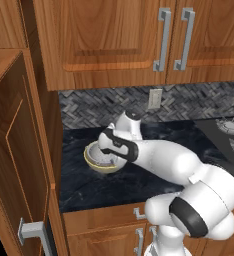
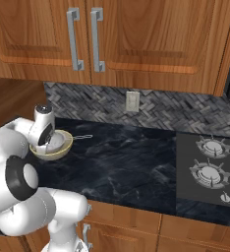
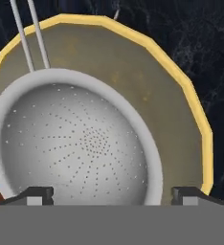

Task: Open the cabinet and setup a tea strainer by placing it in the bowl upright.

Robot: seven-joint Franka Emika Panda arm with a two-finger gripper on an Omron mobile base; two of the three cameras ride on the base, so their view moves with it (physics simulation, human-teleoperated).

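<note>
The tea strainer [image 3: 80, 143] sits open side up inside the bowl [image 3: 181, 105] on the dark counter [image 2: 127, 162], its thin wire handle pointing to 11 o'clock. The gripper [image 3: 111, 195] hangs just above, fingers wide apart, holding nothing

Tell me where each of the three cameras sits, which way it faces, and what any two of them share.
Left base view: behind the arm on its left, looking forward and down at the dark counter; the white arm rises from lower right.
Right base view: behind on its right, same counter, with the stove burners at right; the arm rises from lower left.
Hand view: on the hand, looking down into the tea strainer sitting in the bowl; the open gripper has a fingertip at each side.
Shared: both base views show the bowl and wall cabinets.
</note>
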